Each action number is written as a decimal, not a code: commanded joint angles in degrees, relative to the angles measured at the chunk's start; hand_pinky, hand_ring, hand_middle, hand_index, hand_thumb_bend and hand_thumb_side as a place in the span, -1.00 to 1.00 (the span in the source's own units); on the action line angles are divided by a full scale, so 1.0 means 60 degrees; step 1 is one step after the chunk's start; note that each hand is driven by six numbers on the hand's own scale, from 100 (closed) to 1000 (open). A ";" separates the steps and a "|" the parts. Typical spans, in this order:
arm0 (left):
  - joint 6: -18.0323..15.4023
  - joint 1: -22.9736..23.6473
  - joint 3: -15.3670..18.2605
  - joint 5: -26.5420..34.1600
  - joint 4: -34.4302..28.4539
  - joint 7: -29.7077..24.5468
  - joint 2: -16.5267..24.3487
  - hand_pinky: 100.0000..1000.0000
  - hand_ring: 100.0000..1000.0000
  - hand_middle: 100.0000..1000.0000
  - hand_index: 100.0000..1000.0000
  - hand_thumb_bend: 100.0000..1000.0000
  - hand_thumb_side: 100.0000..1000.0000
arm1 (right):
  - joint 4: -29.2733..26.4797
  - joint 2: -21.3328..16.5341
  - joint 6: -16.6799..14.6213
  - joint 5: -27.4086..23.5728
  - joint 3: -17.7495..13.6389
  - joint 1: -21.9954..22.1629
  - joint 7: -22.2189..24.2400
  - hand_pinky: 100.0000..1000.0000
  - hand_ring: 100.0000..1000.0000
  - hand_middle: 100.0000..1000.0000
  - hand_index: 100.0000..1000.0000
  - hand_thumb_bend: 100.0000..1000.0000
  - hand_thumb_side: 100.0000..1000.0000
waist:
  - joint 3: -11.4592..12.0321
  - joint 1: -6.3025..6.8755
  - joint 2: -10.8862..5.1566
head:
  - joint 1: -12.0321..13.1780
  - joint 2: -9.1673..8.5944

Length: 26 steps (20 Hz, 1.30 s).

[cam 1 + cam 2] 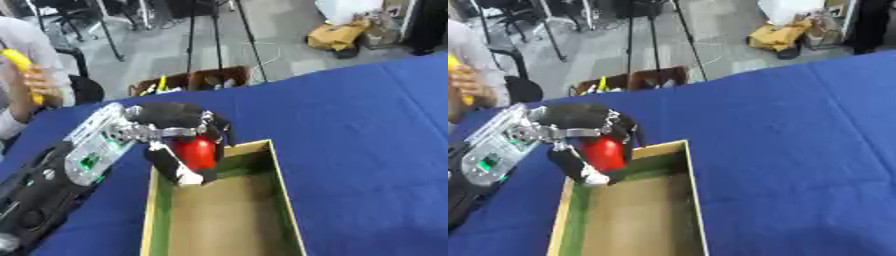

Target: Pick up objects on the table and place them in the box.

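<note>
Blue cloth [350, 130] covers our whole worktable, smooth and matte, running askew up to a grey workshop floor with black tripod legs [214, 40] beyond.

At the middle of it we hold a glossy red rounded object [196, 151]; its exact kind we cannot make out, only a smooth shiny skin and a bulging, roughly oval shape. Our left hand [175, 131], black with silver joints, is curled round it, fingers arched over the top and the thumb coming down its left side, so the red object is clasped and off the cloth. It hangs at the near-left corner of the box's far end, just above the rim.

That long open cardboard box [284, 200] has thin pale edges, a green inner lining on its walls and a dull brown floor. We see nothing lying inside it. Our left forearm [92, 147], silver plate with a small green board, comes in from the lower left.

Our left eye view shows more of the forearm and the box's right wall; the right eye view [605, 152] shows the red object slightly clearer of the fingers.

Beyond the far table edge stands a brown carton [188, 82] with yellow and dark items inside, too small to name.
</note>
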 commanded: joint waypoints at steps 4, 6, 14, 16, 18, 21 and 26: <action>-0.2811 -0.0138 0.0130 -0.0163 -0.0081 -0.2633 0.0166 -0.36 0.21 0.38 -0.32 -1.00 -0.63 | -0.0204 -0.0049 0.0005 0.0066 -0.0022 -0.0075 -0.0002 -0.60 -0.33 -0.42 0.08 -0.70 0.31 | -0.0008 -0.0080 -0.0137 | 0.0096 -0.0344; -0.2821 -0.0149 0.0256 -0.0106 -0.0155 -0.2632 0.0202 -0.36 0.21 0.39 -0.32 -1.00 -0.63 | -0.0204 -0.0058 0.0003 0.0047 -0.0029 -0.0073 -0.0013 -0.60 -0.33 -0.42 0.08 -0.70 0.31 | -0.0012 -0.0083 -0.0155 | 0.0094 -0.0626; -0.2185 -0.0038 0.1761 0.0724 -0.0116 -0.1477 0.1262 -0.42 0.15 0.38 -0.33 -1.00 -0.63 | -0.0204 -0.0209 0.0071 -0.0031 -0.0089 -0.0099 -0.0096 -0.60 -0.33 -0.42 0.08 -0.71 0.29 | 0.0045 0.0084 -0.0253 | -0.0033 -0.0837; -0.2003 0.0007 0.2077 0.0953 0.0149 -0.1247 0.1558 -0.43 0.14 0.38 -0.33 -1.00 -0.63 | -0.0204 -0.0235 0.0071 -0.0022 -0.0099 -0.0113 -0.0126 -0.60 -0.33 -0.42 0.08 -0.71 0.29 | 0.0038 0.0128 -0.0238 | -0.0145 -0.0732; -0.1817 0.0051 0.2371 0.1042 0.0509 -0.1086 0.1811 -0.44 0.14 0.37 -0.33 -1.00 -0.63 | -0.0204 -0.0238 0.0065 0.0008 -0.0097 -0.0129 -0.0139 -0.60 -0.33 -0.42 0.08 -0.70 0.30 | 0.0029 0.0161 -0.0206 | -0.0215 -0.0575; -0.1631 0.0122 0.2740 0.1004 0.1126 -0.0855 0.2071 -0.45 0.12 0.36 -0.34 -1.00 -0.62 | -0.0204 -0.0201 0.0031 0.0107 -0.0098 -0.0143 -0.0159 -0.60 -0.33 -0.43 0.08 -0.68 0.31 | 0.0023 0.0174 -0.0111 | -0.0228 -0.0451; -0.1483 0.0127 0.3192 0.0727 0.2322 -0.0604 0.2215 -0.46 0.10 0.34 -0.34 -1.00 -0.61 | -0.0204 -0.0092 -0.0106 0.0299 -0.0063 -0.0185 -0.0171 -0.61 -0.33 -0.43 0.08 -0.66 0.33 | -0.0024 0.0157 0.0103 | -0.0060 -0.0421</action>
